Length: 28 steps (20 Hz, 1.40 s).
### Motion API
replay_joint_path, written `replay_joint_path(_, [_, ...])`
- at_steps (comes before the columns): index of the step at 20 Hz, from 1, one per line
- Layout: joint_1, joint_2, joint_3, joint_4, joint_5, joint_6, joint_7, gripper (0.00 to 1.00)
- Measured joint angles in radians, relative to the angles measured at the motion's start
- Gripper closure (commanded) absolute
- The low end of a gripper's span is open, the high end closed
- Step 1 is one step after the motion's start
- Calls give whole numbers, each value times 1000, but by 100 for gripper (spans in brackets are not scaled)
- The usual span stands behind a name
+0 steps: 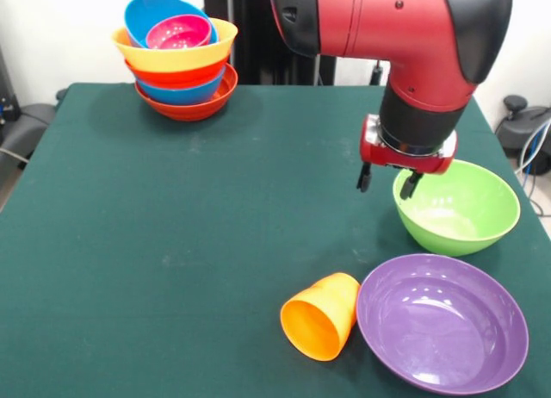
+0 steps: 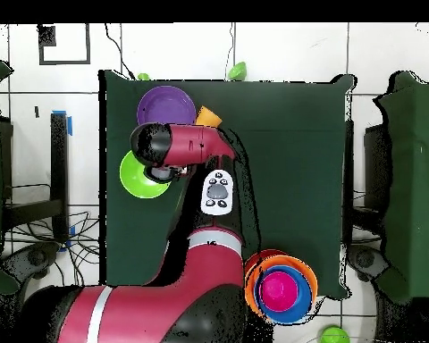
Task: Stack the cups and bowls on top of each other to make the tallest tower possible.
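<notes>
On the green-covered bench [image 1: 172,243], a red and black Sawyer arm [image 1: 405,36] reaches down at the front view's three o'clock, its gripper [image 1: 387,181] hanging just over the left rim of a light green bowl [image 1: 461,210]. Two dark fingers [image 1: 364,177] stand parted and hold nothing; they show no contact with the bowl.

At five o'clock sits a large purple bowl [image 1: 443,325], upright and empty. Just beside it, toward six o'clock, the small orange cup [image 1: 321,316] lies tipped on its side, its open mouth facing the camera, its base close against the purple bowl's rim.

Well apart, at eleven o'clock on the far corner, stands the tower [image 1: 179,66]: a red-orange bowl at the base, then blue, red-orange and a wide orange bowl, with a blue bowl tilted inside and a small magenta bowl [image 1: 178,33] nested in that.

Seen from overhead, the arm [image 2: 196,223] covers part of the green bowl [image 2: 133,174], while the tower [image 2: 281,286] sits at five o'clock.
</notes>
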Motion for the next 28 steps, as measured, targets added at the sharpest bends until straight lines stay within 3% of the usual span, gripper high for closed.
replay_joint_path(17, [33,52,-4,-13,32,1,0,0])
replay_joint_path(27, [29,85,-40,54,27,-100,0,0])
replay_joint_path(28, [29,91,-45,64,18,-125,0,100])
